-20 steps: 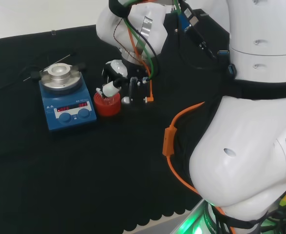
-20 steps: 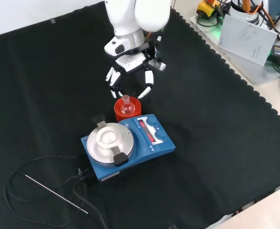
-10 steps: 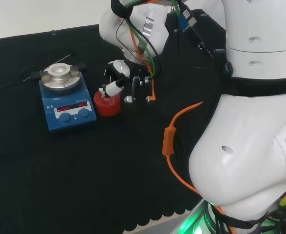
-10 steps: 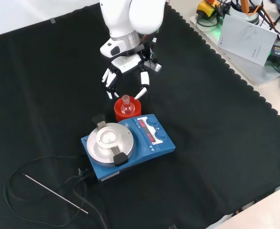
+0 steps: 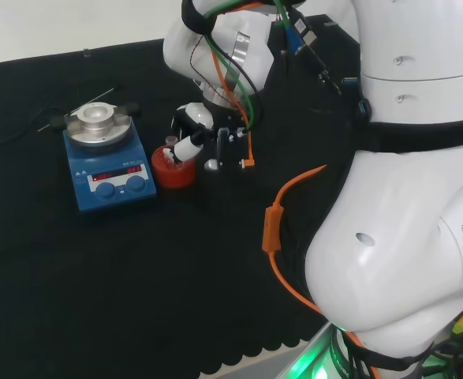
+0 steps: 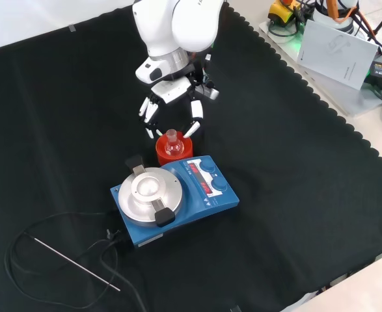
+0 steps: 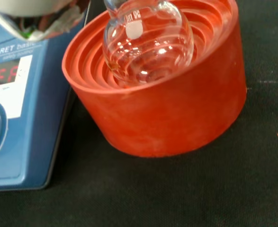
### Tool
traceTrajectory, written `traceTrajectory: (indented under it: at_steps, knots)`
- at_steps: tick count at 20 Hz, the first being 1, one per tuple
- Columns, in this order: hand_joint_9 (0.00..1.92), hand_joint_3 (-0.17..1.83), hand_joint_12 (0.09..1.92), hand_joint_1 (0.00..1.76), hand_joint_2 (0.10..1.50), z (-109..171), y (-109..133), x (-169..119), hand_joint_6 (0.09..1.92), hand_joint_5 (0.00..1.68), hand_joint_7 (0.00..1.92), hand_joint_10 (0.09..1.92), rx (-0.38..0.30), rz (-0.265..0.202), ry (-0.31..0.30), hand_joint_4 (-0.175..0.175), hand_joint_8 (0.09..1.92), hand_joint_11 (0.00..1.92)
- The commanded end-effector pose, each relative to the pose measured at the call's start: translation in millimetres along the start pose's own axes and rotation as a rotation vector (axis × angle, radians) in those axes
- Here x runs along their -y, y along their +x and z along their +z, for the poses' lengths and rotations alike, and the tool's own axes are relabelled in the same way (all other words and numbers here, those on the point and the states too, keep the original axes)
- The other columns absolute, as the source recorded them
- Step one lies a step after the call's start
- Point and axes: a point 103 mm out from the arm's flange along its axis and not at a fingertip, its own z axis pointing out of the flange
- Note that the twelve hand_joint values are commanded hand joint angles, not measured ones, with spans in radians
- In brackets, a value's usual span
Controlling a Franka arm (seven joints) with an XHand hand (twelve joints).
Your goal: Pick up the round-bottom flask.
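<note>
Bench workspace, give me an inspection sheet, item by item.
Surface: black cloth, flat.
Job's things: round-bottom flask, clear, sits upright in red ribbed stand.
Clutter: blue hotplate stirrer beside the stand; thin metal rod.
Hand: hand above the flask, fingers spread, not closed on it.
Cables: black lead by the stirrer; orange cable along the arm.
Surroundings: papers and gear off the cloth.

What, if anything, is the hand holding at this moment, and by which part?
Nothing. The hand hangs open just above the round-bottom flask, which sits in its red stand, fingers spread beside the neck, not closed on it.
</note>
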Motion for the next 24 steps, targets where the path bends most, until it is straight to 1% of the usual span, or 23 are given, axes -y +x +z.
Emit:
traceTrajectory:
  at_steps: [1, 8, 13, 14, 17, 21, 24]
  knots:
    - [0.80, 0.93, 1.43, 0.85, 0.44, 4.4, 1.1, 0.3, 0.88, 0.44, 0.82, 0.97, 0.002, -0.005, 0.017, -0.158, 0.95, 0.54]
    - [0.80, 0.93, 1.43, 0.84, 0.44, 8.6, 4.3, 0.6, 0.88, 0.44, 0.81, 0.98, 0.006, -0.004, 0.028, -0.158, 0.95, 0.54]
    - [0.80, 0.93, 1.43, 0.85, 0.44, 8.8, 8.7, 1.6, 0.89, 0.48, 0.82, 0.98, 0.010, -0.009, 0.018, -0.163, 0.95, 0.54]
    - [0.80, 0.93, 1.43, 0.85, 0.44, 8.3, 9.4, 2.1, 0.90, 0.51, 0.82, 0.98, 0.010, -0.008, 0.008, -0.167, 0.96, 0.54]
    - [0.85, 0.94, 1.42, 0.90, 0.44, 8.3, 11.4, 3.0, 0.93, 0.66, 0.88, 0.96, 0.011, -0.009, -0.001, -0.175, 0.94, 0.56]
    - [0.96, 0.96, 1.39, 0.95, 0.44, 12.1, 13.3, 5.3, 0.92, 0.78, 1.00, 0.91, 0.006, -0.015, 0.006, -0.175, 0.91, 0.62]
    - [1.03, 0.97, 1.36, 0.97, 0.44, 15.0, 13.9, 6.6, 0.92, 0.83, 1.07, 0.91, 0.009, -0.016, 0.012, -0.175, 0.91, 0.69]
